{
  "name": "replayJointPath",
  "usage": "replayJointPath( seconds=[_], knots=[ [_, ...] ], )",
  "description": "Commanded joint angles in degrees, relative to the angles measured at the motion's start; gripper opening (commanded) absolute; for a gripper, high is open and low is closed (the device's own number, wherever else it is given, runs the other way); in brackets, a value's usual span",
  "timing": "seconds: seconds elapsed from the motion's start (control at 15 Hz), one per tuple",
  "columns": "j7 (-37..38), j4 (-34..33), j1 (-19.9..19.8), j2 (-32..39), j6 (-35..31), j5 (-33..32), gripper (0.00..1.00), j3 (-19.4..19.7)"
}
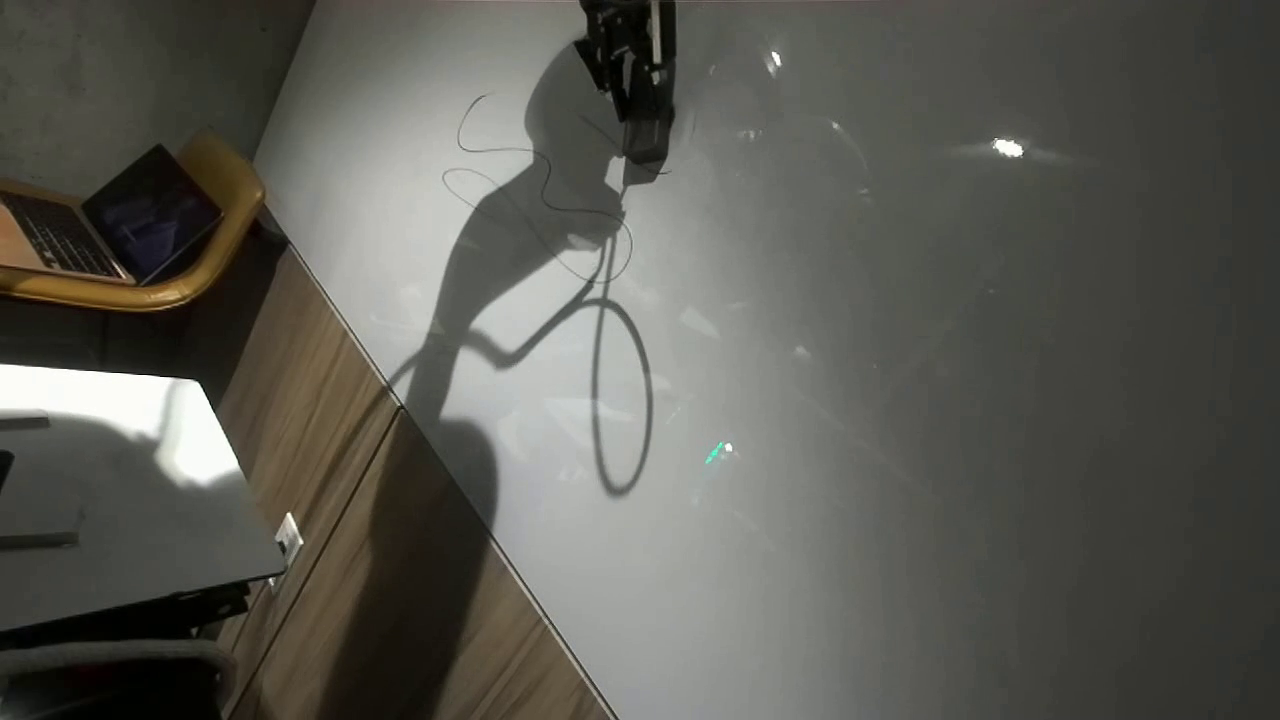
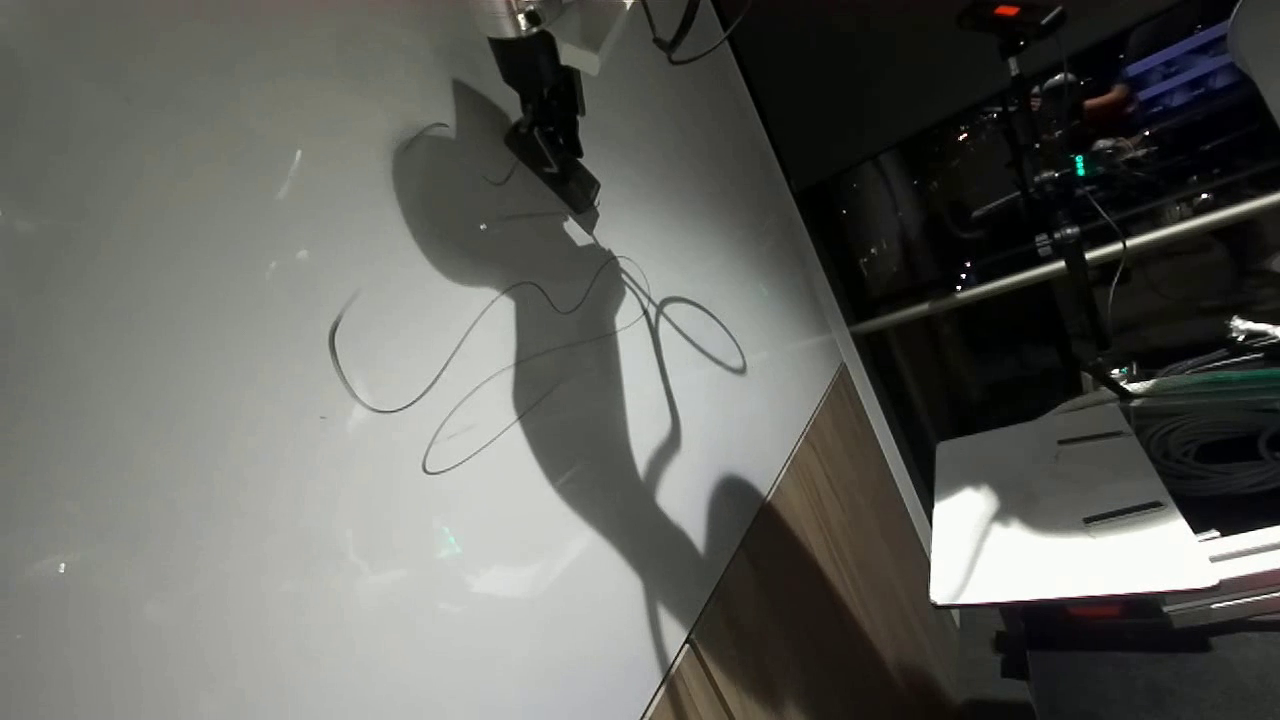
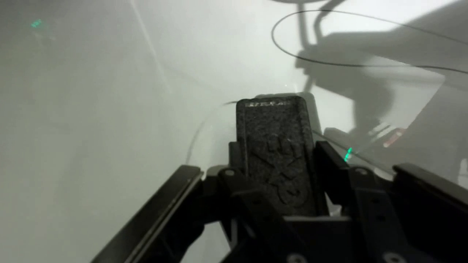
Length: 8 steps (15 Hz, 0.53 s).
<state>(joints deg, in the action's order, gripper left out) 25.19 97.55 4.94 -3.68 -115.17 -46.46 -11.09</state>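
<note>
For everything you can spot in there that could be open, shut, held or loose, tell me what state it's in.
Black block: held at a tilt; whether it touches the whiteboard is unclear.
Fingers: closed on the block.
Thin dark marker line: drawn in loose curves on the whiteboard.
Laptop: open; screen on or off, hard to tell.

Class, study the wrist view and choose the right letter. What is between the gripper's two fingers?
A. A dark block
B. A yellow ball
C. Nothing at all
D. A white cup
A: in the wrist view a dark block with marks on its face sits between the fingers of the gripper, which is closed on it, and the block's end sticks out beyond them.
</note>
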Motion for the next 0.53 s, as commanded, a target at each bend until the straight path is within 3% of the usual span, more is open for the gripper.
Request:
replayJointPath(
  seconds=[0.0,0.47],
  knots=[
    [-0.3,-11.2,4.3,9.0,1.3,-2.3,0.27,-2.7],
    [-2.3,-25.0,13.5,17.2,11.4,-6.9,0.27,-5.5]
  ],
)
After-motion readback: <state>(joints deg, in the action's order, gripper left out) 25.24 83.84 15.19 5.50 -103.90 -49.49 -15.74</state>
